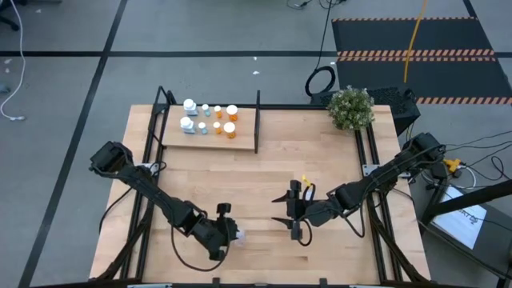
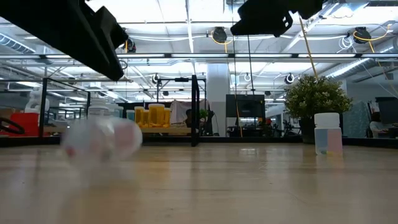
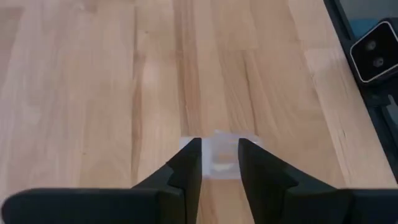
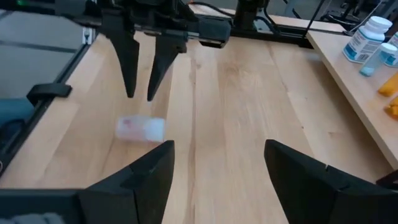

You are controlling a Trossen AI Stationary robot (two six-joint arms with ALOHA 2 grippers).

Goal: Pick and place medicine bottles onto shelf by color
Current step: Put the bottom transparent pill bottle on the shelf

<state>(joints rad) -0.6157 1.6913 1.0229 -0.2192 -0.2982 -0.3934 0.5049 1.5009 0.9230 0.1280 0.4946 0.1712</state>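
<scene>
Counter: pale wood counter [image 1: 264,184], shelf [image 1: 210,138] at its far edge holding sorted bottles.
Left fingers: left gripper [image 3: 221,163] part open above a toppled pale bottle [image 3: 222,152].
Right fingers: right gripper [image 1: 296,216] wide, empty.
Risk: bottle could roll away.

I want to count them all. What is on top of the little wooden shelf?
On the shelf stand small medicine bottles: white and pale blue ones at one end, orange ones beside them. Some may hide behind others, so an exact count is unsure. The rest of the plank is bare.
</scene>
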